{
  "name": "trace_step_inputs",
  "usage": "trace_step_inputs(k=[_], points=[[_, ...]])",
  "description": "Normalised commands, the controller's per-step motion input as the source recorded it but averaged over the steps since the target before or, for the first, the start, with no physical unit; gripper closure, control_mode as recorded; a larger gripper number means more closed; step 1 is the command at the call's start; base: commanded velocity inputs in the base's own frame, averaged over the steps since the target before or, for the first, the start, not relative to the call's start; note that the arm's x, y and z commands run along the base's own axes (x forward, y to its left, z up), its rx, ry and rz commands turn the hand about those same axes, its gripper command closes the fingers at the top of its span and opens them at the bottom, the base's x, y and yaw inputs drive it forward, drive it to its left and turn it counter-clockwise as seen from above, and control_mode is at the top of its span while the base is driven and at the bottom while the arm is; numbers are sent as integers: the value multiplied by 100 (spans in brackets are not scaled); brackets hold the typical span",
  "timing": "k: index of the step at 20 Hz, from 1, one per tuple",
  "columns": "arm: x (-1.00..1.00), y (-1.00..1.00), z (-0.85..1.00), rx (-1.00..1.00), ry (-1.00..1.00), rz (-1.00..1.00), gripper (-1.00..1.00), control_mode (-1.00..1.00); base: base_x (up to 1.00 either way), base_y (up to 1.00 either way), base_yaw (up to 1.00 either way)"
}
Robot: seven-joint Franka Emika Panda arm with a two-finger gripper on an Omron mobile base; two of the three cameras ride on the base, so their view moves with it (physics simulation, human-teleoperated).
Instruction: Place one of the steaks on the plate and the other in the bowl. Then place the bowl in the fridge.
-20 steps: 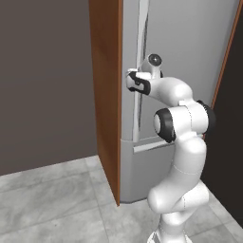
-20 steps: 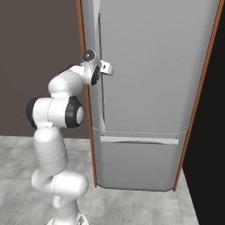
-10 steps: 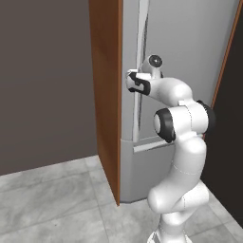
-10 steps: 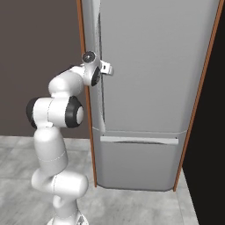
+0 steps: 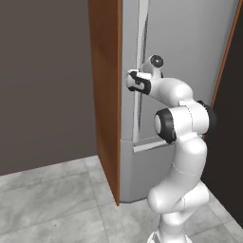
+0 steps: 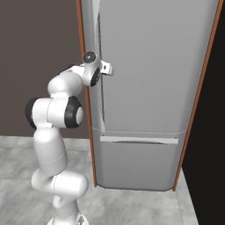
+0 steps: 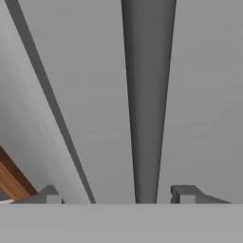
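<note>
2 dark fingertips (image 7: 187,193) rise at the bottom of the hand view, one on each side of the fridge handle (image 7: 147,104), which runs as a long dark-grey bar up the middle of that view. The gripper (image 7: 114,195) is spread, with a clear gap between each finger and the bar, so nothing is pinched. In the left base view the gripper (image 5: 134,81) sits at the handle (image 5: 140,52) well above the arm's shoulder, and the white arm (image 5: 182,142) rises from the lower right and bends forward to the door. The fridge (image 5: 190,52) stands tall and grey with its door shut, a wood-brown side panel (image 5: 105,85) along its left edge. From the right base view the gripper (image 6: 107,69) is against the left part of the fridge door (image 6: 154,66), above the seam of the lower drawer (image 6: 138,165). Grey tiled floor (image 5: 52,204) lies in front, with a dark wall (image 5: 42,80) to the left.
</note>
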Motion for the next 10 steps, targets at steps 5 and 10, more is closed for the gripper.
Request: trace_step_inputs(k=[5,10], points=[[-28,60,-15,0,0,14,100,-100,0,0,0],[-62,13,0,0,0,15,100,-100,0,0,0]])
